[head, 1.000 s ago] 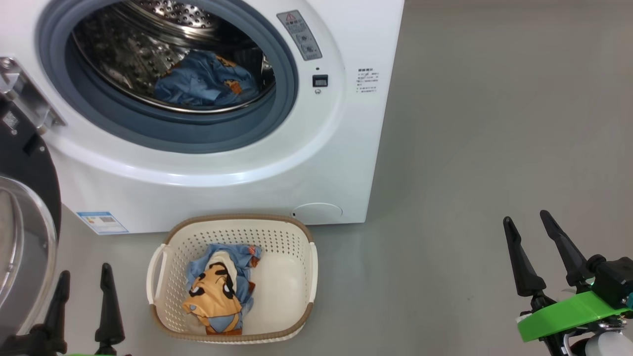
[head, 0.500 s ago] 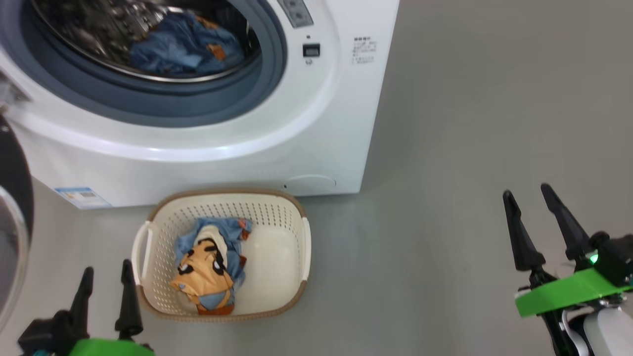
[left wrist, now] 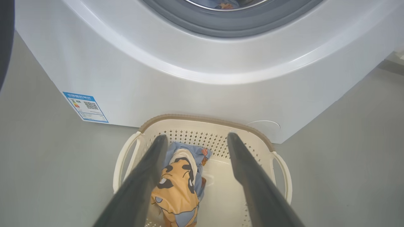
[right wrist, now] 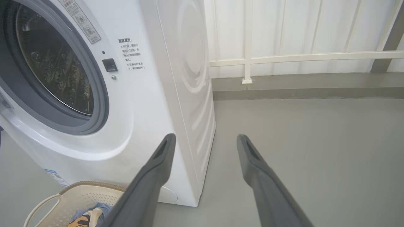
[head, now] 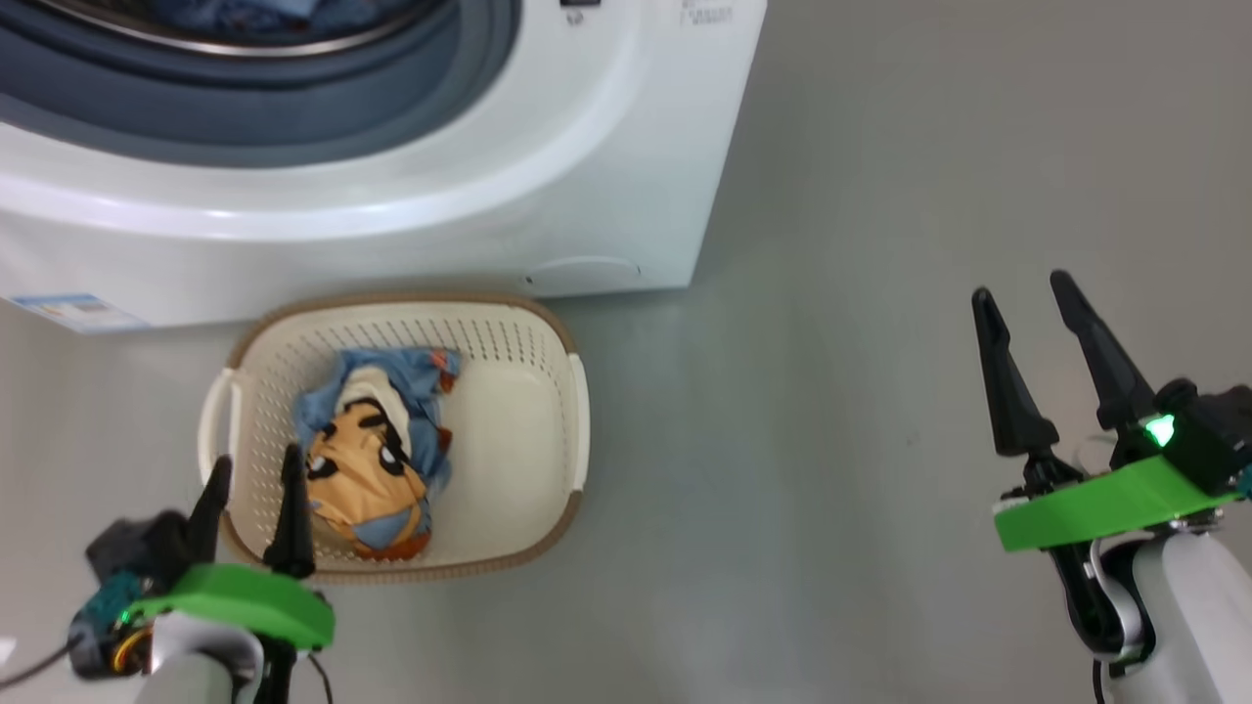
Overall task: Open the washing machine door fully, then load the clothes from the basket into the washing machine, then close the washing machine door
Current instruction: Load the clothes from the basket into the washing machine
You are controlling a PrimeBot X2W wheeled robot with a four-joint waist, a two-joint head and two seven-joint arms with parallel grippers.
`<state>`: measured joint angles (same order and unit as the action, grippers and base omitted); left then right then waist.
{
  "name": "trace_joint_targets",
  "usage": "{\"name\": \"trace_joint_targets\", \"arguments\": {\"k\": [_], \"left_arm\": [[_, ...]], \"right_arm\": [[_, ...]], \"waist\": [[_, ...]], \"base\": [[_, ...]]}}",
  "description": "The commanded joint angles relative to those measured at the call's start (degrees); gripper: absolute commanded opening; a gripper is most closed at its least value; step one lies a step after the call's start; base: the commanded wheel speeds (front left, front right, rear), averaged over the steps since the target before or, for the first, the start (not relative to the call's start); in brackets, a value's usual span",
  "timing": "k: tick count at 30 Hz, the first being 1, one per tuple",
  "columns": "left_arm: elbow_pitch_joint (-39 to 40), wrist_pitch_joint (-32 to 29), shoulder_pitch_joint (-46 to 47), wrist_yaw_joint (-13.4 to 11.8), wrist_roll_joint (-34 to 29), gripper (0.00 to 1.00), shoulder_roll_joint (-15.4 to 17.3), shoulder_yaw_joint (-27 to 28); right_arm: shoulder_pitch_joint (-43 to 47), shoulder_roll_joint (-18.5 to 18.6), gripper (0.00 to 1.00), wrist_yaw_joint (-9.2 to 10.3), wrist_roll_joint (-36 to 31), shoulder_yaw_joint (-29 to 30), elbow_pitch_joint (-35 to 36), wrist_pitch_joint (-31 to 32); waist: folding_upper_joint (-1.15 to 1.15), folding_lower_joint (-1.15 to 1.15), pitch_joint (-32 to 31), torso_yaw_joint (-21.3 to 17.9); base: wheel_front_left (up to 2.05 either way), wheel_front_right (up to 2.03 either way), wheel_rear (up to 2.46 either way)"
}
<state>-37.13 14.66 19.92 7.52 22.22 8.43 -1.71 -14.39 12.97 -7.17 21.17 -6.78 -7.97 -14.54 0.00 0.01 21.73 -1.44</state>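
The cream basket [head: 550,391] sits on the grey floor in front of the white washing machine [head: 391,225]. In it lies one of the clothes [head: 372,460], light blue with an orange cartoon face. Another blue garment [head: 245,12] lies in the steel drum. My left gripper [head: 256,462] is open and hovers over the basket's near-left rim. In the left wrist view its fingers [left wrist: 197,137] frame the garment [left wrist: 176,186]. My right gripper [head: 1020,288] is open and empty over bare floor, far right of the basket. A dark edge of the washing machine door [left wrist: 4,37] shows at the left.
Open grey floor [head: 831,293] stretches to the right of the machine. In the right wrist view a white railing [right wrist: 284,58] and a low step [right wrist: 300,91] run along the back wall. A blue label [left wrist: 85,107] marks the machine's lower left corner.
The head camera has tilted down, so the machine slid up the view. My left gripper has moved right, from beside the basket to over its near-left rim. The right gripper has moved a little and lower.
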Motion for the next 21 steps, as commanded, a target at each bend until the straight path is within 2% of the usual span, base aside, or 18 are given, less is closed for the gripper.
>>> {"name": "trace_joint_targets", "arguments": {"k": [1,21], "left_arm": [[-0.6,0.3,1.9,0.0,0.4,1.00,1.9,0.9],[-25.8,0.3,21.2,0.0,4.9,1.00,5.1,-10.0]], "right_arm": [[-1.2,0.4,1.00,-0.32,0.0,-1.1,1.5,-0.5],[-8.1,0.7,1.00,-0.32,-0.4,-1.6,2.8,-0.5]], "waist": [[0.00,-0.01,3.4,-0.9],[0.00,-0.01,15.4,-1.8]], "base": [[0.00,0.00,0.00],[0.00,0.00,0.00]]}}
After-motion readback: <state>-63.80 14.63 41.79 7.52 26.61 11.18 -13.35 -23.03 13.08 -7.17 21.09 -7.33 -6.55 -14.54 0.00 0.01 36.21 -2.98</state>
